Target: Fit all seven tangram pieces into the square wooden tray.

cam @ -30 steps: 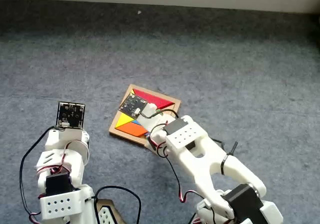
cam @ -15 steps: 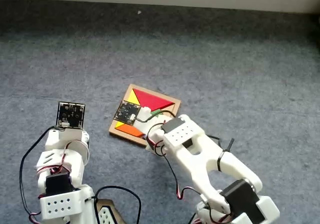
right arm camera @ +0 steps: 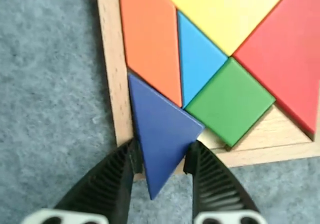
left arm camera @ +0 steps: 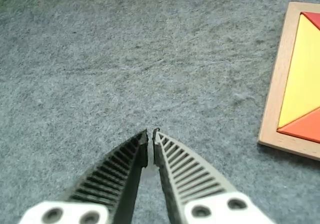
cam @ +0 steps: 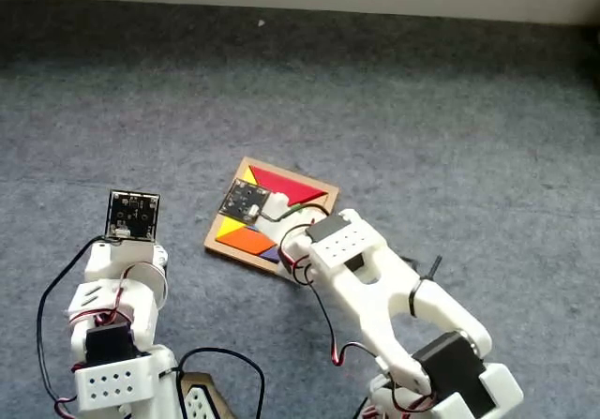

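The right arm [cam: 375, 288] has shifted over the last second. It swung toward the tray's left side, then came partway back, and it now hangs over the near corner. Nothing else on the table [cam: 469, 110] has moved. The left arm [cam: 117, 297] is parked where it was, well apart from the work. The left hand [left arm camera: 150, 134] is empty and narrowed until its tips almost meet, with the tray off to one side. I read the right arm's small back-and-forth as moving to take hold of a piece near its slot, so the task looks close to finished but not done.

The tray [right arm camera: 107, 58] already holds most of the set lying flat, including an orange piece [right arm camera: 150, 38] and a green square [right arm camera: 230, 101]. A strip of bare wood [right arm camera: 270, 129] is open beside that square, along the near rim.

The blue triangle [right arm camera: 162, 124] is not seated. One edge lies against the orange piece, one corner touches the green square, and its point sticks out across the rim over the table. The right hand [right arm camera: 162, 151] is closed to a narrow span around that point, one finger on each slanted edge, so it appears to be holding the triangle. The triangle probably has to turn and slide inward to drop into the open strip.
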`<action>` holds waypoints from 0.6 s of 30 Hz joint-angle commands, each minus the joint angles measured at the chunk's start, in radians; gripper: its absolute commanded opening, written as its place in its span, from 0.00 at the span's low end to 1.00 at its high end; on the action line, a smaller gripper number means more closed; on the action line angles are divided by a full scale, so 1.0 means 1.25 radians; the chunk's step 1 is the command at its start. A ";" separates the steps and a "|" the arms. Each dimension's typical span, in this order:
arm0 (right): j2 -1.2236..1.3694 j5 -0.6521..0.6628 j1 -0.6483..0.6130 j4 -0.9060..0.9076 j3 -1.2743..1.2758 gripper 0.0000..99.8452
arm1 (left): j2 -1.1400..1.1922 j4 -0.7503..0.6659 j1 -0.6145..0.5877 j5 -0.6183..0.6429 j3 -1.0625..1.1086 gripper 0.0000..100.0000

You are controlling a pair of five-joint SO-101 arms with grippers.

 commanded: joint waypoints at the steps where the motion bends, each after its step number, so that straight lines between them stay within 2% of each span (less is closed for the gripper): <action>1: -0.107 -0.093 0.024 0.007 -0.007 0.07 | -0.012 0.001 0.013 -0.007 -0.006 0.05; 5: -0.170 -0.212 0.020 0.007 -0.006 0.07 | -0.012 0.001 0.013 -0.007 -0.006 0.05; 12: -0.148 -0.438 0.019 0.008 -0.007 0.07 | -0.012 0.001 0.013 -0.007 -0.006 0.05; 18: -0.144 -0.689 0.009 0.006 -0.010 0.07 | -0.012 0.001 0.013 -0.007 -0.006 0.05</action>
